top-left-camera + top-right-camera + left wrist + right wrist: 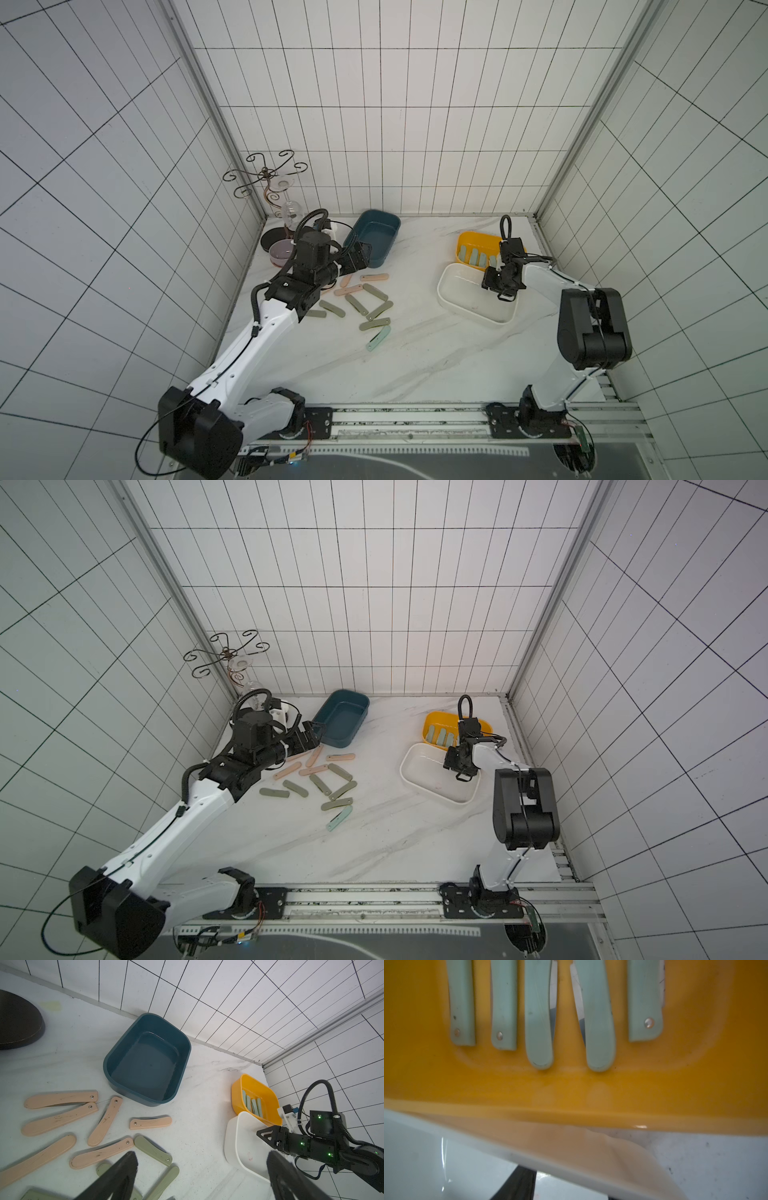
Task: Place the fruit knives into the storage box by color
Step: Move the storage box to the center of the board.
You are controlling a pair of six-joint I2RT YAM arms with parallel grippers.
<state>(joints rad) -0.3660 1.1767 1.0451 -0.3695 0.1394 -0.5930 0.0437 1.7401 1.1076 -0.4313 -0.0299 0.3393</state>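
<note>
Several fruit knives lie loose on the marble table: peach-pink ones, olive ones and one pale mint one. Several mint knives lie side by side in the yellow box. The blue box and the white box hold nothing. My left gripper hangs open wide over the pink knives, beside the blue box. My right gripper dips into the white box by the yellow box, jaws apart, nothing seen between them; its tips are hidden by the rim.
A wire glass rack with a hanging wine glass stands on a dark round base at the back left, with a purplish bowl beside it. Tiled walls close the back and sides. A metal rail runs along the front.
</note>
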